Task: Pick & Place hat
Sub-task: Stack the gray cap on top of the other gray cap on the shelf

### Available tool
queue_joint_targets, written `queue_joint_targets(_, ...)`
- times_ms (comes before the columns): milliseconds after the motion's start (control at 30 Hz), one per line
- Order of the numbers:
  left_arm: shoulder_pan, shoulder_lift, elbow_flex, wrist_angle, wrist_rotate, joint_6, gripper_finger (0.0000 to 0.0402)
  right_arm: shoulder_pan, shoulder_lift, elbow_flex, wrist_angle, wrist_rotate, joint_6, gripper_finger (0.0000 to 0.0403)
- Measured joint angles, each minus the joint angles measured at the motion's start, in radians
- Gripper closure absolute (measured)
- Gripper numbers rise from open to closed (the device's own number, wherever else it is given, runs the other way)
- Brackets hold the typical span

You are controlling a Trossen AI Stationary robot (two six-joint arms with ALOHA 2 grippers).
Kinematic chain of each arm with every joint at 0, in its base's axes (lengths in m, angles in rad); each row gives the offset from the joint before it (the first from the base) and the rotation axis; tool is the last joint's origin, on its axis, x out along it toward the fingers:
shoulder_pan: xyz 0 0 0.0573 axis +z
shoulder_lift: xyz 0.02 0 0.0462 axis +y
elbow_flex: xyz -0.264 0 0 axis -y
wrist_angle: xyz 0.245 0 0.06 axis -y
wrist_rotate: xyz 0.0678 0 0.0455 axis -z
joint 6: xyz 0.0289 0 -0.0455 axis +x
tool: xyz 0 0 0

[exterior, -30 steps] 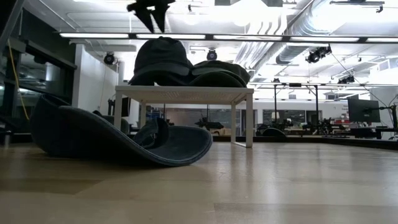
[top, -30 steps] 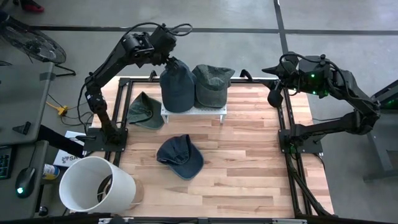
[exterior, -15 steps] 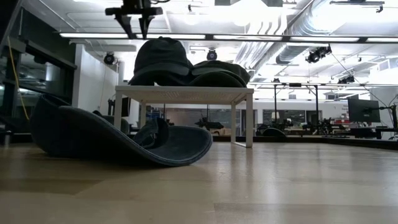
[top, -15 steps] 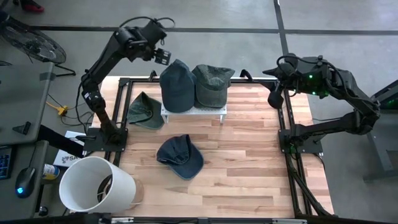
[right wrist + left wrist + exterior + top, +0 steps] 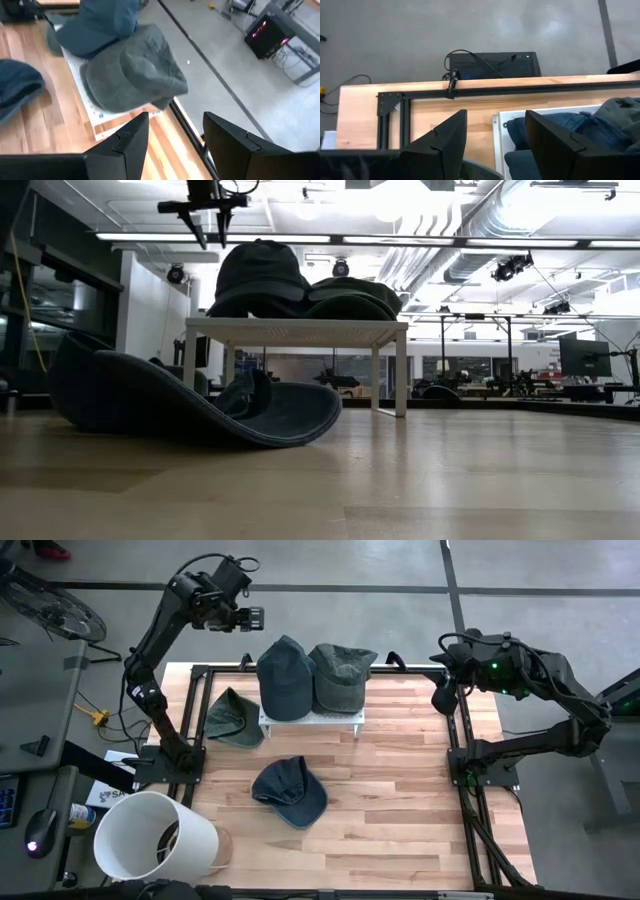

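Fingers of the left gripper are spread apart and grasp nothing; the gripper hangs in the air beyond the far edge of the table, just past the white stand. On that stand lie two hats side by side: a blue hat nearest the left gripper, and a grey-green hat touching it. In the low view both hats sit on top of the stand, with the left gripper above and to one side of them. A green hat lies on the table beside the stand, and another blue hat lies on the table nearer the front. The right gripper waits at the table's right edge, fingers released and empty. A white bucket stands at the front left corner.
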Motion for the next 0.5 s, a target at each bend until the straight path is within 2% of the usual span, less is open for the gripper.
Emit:
queue_joint_targets(200, -0.008, -0.044, 0.000, -0.001, 0.066, -0.004, 0.0209, -0.063, -0.002, 0.000, -0.053, -0.079, -0.029, 0.0221)
queue_joint_targets(367, -0.077, -0.093, -0.001, -0.001, 0.062, -0.011, 0.0209, -0.104, -0.003, 0.000, -0.055, -0.128, -0.054, 0.0221)
queue_joint_targets(500, -0.176, -0.126, 0.000, -0.001, 0.021, -0.088, 0.0209, -0.136, -0.003, 0.000, -0.055, -0.177, -0.074, 0.0221)
